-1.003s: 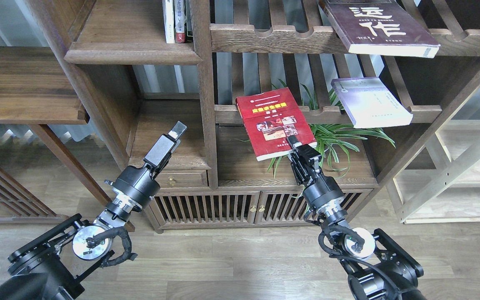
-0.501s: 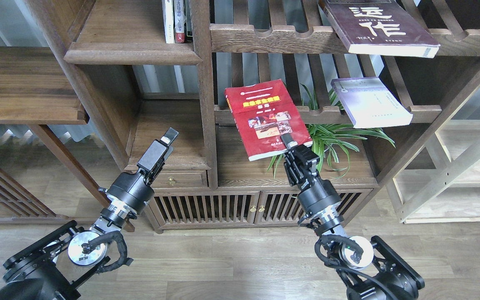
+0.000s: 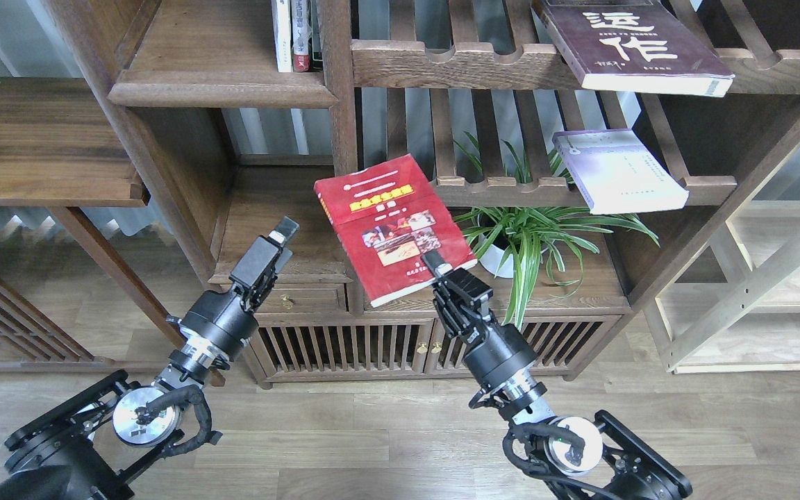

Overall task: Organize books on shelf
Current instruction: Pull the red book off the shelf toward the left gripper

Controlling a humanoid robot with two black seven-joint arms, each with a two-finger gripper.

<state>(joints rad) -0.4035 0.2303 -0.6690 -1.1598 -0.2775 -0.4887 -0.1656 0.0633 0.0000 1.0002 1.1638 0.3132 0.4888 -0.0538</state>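
My right gripper (image 3: 436, 264) is shut on the lower right corner of the red book (image 3: 386, 226), which has a yellow title and a photo. It holds the book tilted in the air in front of the bookcase's middle post. The pale lavender book (image 3: 615, 170) lies on the lower slatted shelf at the right. The large maroon book (image 3: 639, 45) lies on the upper slatted shelf. The solid dark-brown shelf (image 3: 219, 90) is at the upper left. My left gripper (image 3: 287, 228) is empty, its fingers together, in front of the lower left compartment.
Thin upright white- and red-spined books (image 3: 292, 35) stand at the shelf's right end. A potted spider plant (image 3: 521, 239) sits under the slatted shelves. A small drawer (image 3: 303, 300) and slatted cabinet doors lie below. A pale wood rack (image 3: 775, 292) stands at the right.
My right gripper has carried the red book left and slightly up, off the slatted shelf and clear of the plant. My left gripper has drawn back slightly down and left.
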